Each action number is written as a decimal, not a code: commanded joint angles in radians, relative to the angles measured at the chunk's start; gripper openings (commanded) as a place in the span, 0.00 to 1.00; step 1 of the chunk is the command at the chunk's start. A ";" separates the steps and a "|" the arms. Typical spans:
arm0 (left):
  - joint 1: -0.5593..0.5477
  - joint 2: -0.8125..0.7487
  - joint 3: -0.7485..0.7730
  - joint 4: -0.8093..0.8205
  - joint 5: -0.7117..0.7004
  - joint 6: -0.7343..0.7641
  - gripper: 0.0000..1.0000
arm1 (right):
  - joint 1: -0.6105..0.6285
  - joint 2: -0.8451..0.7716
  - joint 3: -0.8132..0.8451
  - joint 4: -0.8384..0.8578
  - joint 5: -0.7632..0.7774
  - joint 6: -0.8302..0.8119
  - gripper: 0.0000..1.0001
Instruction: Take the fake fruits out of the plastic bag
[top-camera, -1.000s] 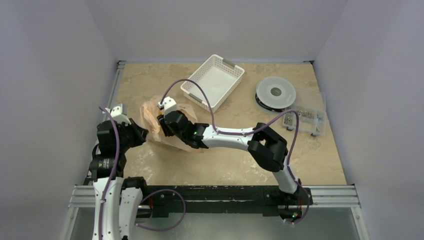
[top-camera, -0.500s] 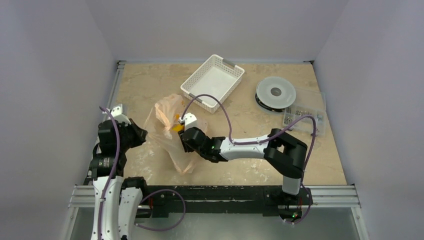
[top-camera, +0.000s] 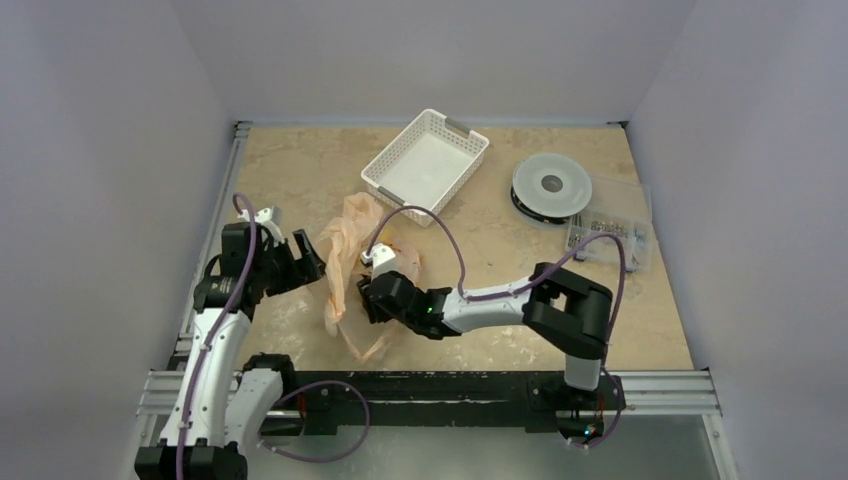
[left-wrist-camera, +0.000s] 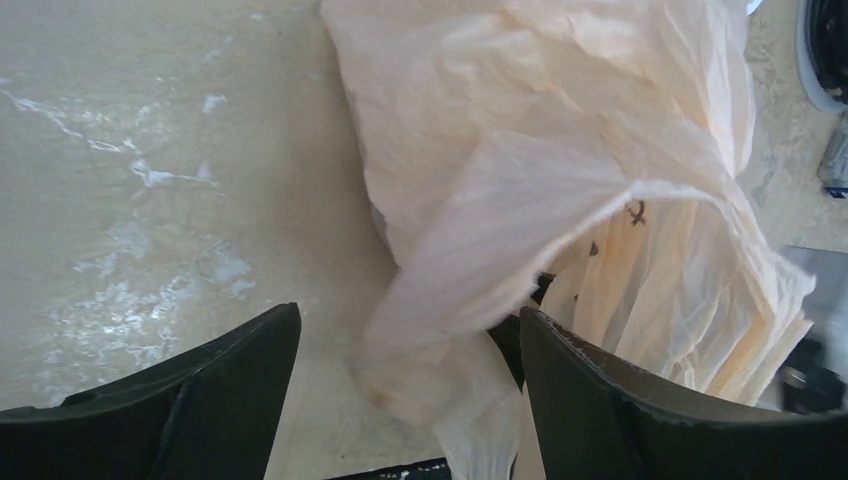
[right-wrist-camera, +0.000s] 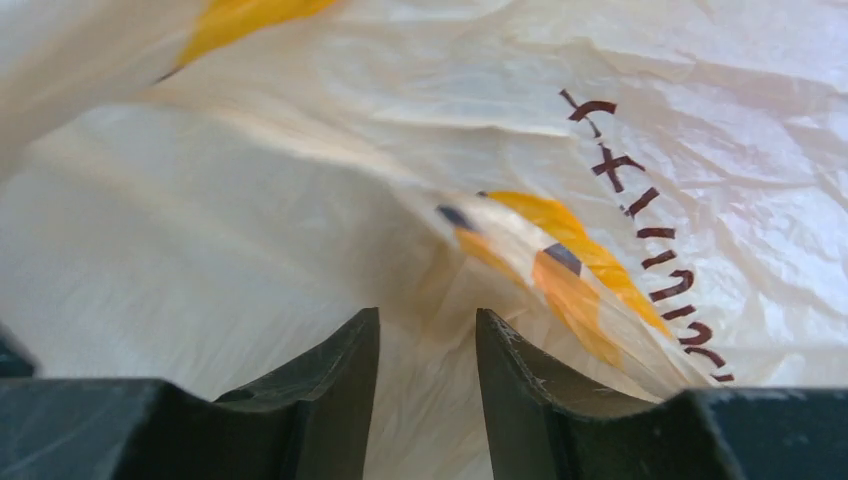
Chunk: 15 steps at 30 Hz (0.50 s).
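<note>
When viewed from overhead, finds the bag (top-camera: 343, 240) bunched into a tall crinkled heap at 8 o'clock from the centre of the table (top-camera: 300, 170), with a twisted tail trailing toward 6 o'clock. Places the right gripper (top-camera: 365, 300) at the heap's 5 o'clock side, pressed into the film. Shows, from the right wrist, both fingers (right-wrist-camera: 335, 375) set narrow with bag film visible in the slot between them, but not gripping the bag. Catches yellow-orange patches and dark printed marks on that film; cannot tell fruits from print, so cannot place the fruits.

Puts the left gripper (top-camera: 312, 258) at 9 o'clock of the bag, just beside it, jaws spread wide and holding nothing. Shows, from the left wrist, a fold of film drooping into the gap past the dark fingers (left-wrist-camera: 225, 395); cannot tell whether touching.

Finds a white basket (top-camera: 395, 145) at 1 o'clock of the bag, near but apart. Finds a grey spool (top-camera: 551, 187) at 2 o'clock from table centre, well apart from the bag, and a clear box (top-camera: 612, 240) of small parts just beside it at its 4 o'clock.
</note>
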<state>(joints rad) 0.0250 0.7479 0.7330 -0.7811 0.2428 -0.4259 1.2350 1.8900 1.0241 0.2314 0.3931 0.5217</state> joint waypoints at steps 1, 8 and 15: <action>-0.010 0.080 0.043 0.007 0.110 -0.072 0.83 | -0.005 -0.177 0.003 -0.001 -0.038 -0.003 0.42; -0.047 0.021 -0.138 0.180 0.164 -0.272 0.87 | -0.054 -0.283 -0.008 0.010 -0.036 0.003 0.46; -0.063 -0.007 -0.274 0.222 0.122 -0.372 0.54 | -0.065 -0.214 -0.028 0.038 -0.037 -0.006 0.45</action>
<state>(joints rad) -0.0277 0.7593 0.4942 -0.6216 0.3733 -0.7147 1.1664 1.6386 1.0214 0.2474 0.3527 0.5201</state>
